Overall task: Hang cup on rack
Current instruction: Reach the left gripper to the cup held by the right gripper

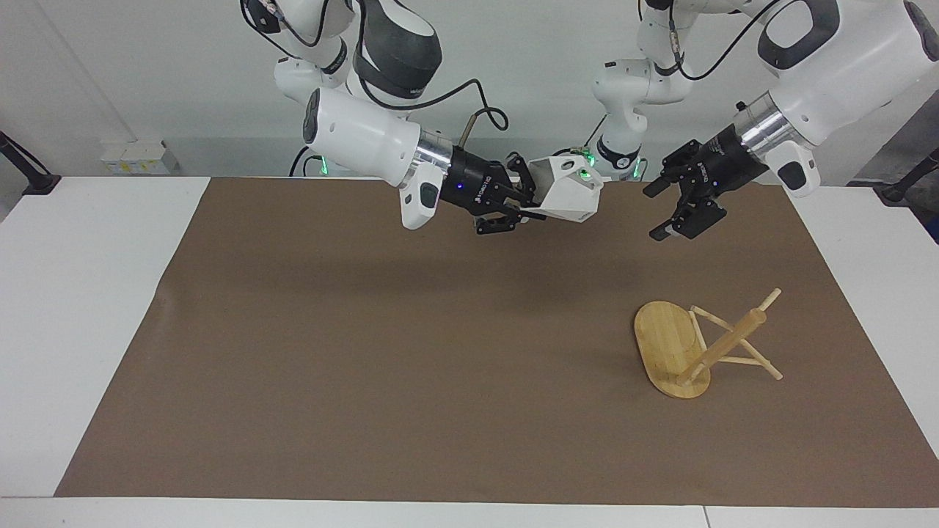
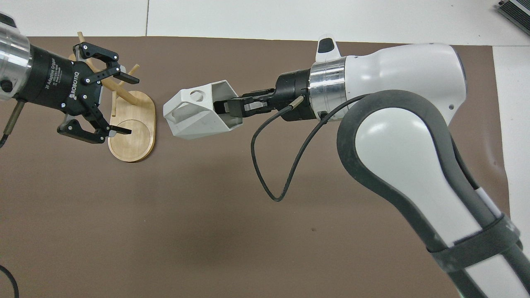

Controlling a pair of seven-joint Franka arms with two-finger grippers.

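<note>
The right gripper (image 1: 530, 204) is up in the air over the brown mat (image 1: 367, 352), on the half farther from the robots, and its fingers are clamped on the rim wall of the cup (image 1: 566, 191). The white faceted cup is carried on its side, mouth turned back toward the gripper; in the overhead view the cup (image 2: 194, 111) shows its blocky handle with the round hole facing up, and one finger (image 2: 238, 106) reaches inside the mouth.

The rack (image 1: 700, 345) stands on the mat toward the left arm's end of the table, about as far from the robots as the cup is. Its oval bamboo base (image 1: 664, 345) lies flat, the thick post (image 1: 726, 346) rises from one end of it, and thin pegs (image 1: 759, 361) stick out from the post. Nothing touches it — cup and rack are well apart.

The left gripper (image 1: 669, 209) hangs in the air over the mat, with its fingers spread wide and nothing between them. In the overhead view the left gripper (image 2: 120, 103) overlaps the rack (image 2: 132, 124) — its two fingertips frame the post and base — but the facing view shows it raised clear above the mat and not in contact with the rack.
</note>
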